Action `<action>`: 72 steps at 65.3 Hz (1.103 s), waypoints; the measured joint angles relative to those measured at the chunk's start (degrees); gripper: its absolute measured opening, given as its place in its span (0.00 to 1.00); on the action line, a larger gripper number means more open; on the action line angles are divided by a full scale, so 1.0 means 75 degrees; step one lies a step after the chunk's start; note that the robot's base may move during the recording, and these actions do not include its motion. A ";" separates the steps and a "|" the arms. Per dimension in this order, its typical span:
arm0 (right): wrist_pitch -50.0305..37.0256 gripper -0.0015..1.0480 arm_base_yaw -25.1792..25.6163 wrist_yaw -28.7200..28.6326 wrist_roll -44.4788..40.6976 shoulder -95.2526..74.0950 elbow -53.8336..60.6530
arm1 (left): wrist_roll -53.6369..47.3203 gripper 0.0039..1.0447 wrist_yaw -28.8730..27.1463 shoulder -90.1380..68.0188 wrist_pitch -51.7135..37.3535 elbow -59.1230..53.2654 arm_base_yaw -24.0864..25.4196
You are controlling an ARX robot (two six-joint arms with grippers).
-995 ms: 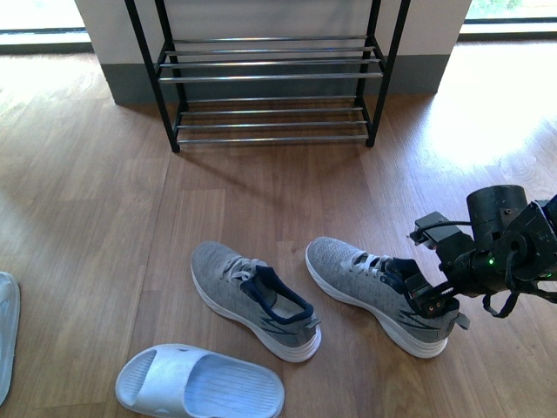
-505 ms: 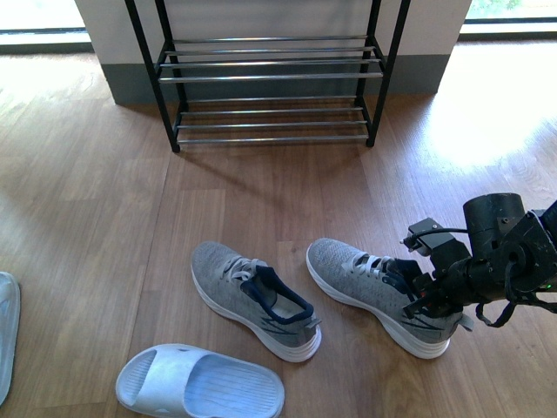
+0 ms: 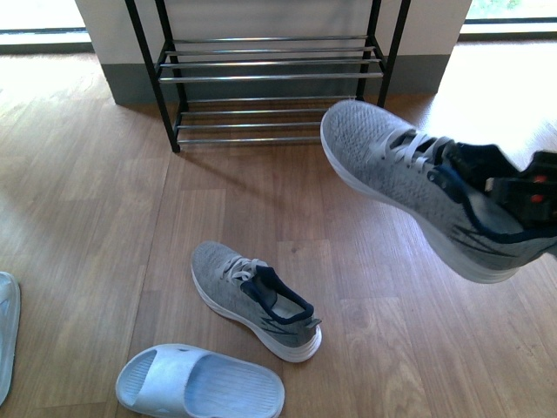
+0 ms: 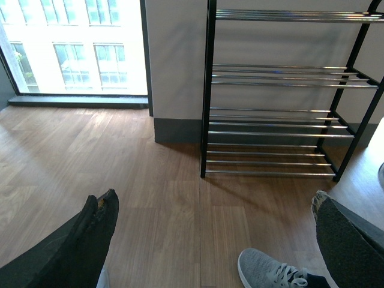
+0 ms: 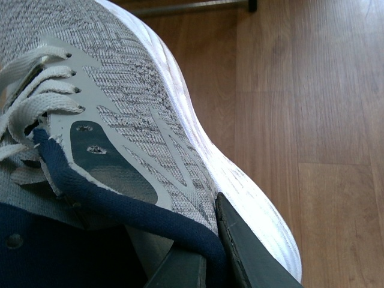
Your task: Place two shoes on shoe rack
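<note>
Sneakers: two, grey knit with white soles and navy collars. Slides: two, pale blue foam. Against the far wall, one shoe rack (image 3: 270, 77), black frame with chrome bars.

Up in the air at the right of the front view, the first sneaker (image 3: 418, 187), clear of the floor (image 3: 104, 200) and just in front of the rack's right end. Clamped at the heel collar by the right gripper (image 3: 533, 193); in the right wrist view, one dark finger (image 5: 249, 258) pressed against the outer heel wall, with the navy collar pinched. Long axis on a diagonal: toe aimed toward the rack's right post, heel back toward the robot's right side.

Flat on the wooden floor near the middle, the second sneaker (image 3: 255, 299), upright on its sole and well apart from the rack. Long axis likewise diagonal, toe away and to the left, heel nearer and to the right.

Just nearer than that, the near slide (image 3: 200, 383), lying crosswise with its strap end to the left. At the left edge, the edge slide (image 3: 7, 331), mostly cut off, running lengthwise away from the robot.

Above the floor, the left gripper (image 4: 213, 201), wide open, its dark fingers (image 4: 90, 234) far apart.
</note>
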State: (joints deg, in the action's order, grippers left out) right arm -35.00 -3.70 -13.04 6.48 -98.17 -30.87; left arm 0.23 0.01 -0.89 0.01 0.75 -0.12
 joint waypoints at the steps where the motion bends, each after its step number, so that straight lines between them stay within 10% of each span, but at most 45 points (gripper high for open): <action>1: 0.0079 0.01 0.0003 -0.0038 0.0012 0.0207 0.0070 | 0.0000 0.91 0.0000 0.0000 0.0000 0.0000 0.0000; 20: 0.2879 0.01 0.0423 -0.1070 0.0111 0.6012 0.0845 | 0.0000 0.91 0.0000 0.0000 0.0000 0.0003 0.0000; 72: 0.2935 0.01 0.0452 -0.1043 0.0114 0.6053 0.0962 | 0.0000 0.91 -0.0003 0.0000 0.0000 0.0000 0.0000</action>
State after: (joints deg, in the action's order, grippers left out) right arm -12.99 -0.32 -20.86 7.33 -52.77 -23.66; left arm 0.23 -0.01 -0.89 0.01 0.75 -0.12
